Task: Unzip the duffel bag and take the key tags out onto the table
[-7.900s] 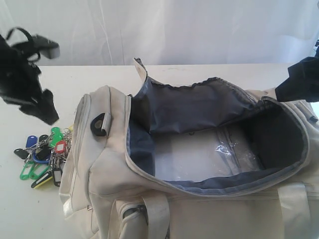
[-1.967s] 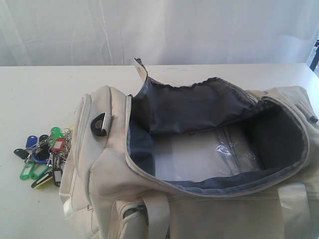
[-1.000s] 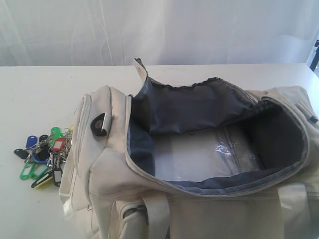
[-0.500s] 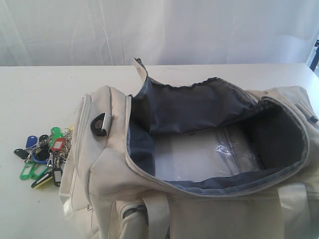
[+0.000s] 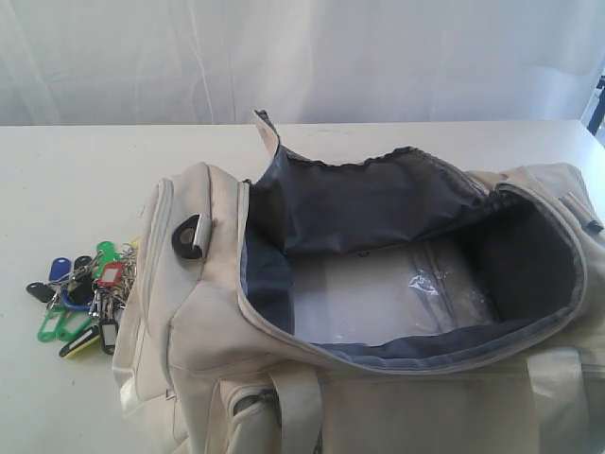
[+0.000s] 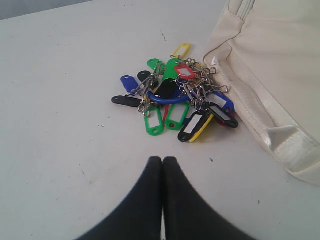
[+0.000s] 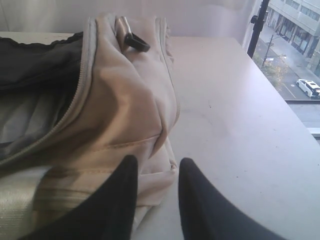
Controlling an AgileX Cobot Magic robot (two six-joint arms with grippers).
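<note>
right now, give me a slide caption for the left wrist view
Shut left hand pointed at the key tags, heaped on the white table beside the duffel bag.

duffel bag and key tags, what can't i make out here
- Duffel bag: its near side is cut off by the exterior view's bottom edge; the interior's right end is lost in shadow.
- Key tags: white labels too small to read in any view; tangled, so no sure count.
- Left gripper and right gripper: only fingertips show in the wrist views; both lie outside the exterior view.
</note>
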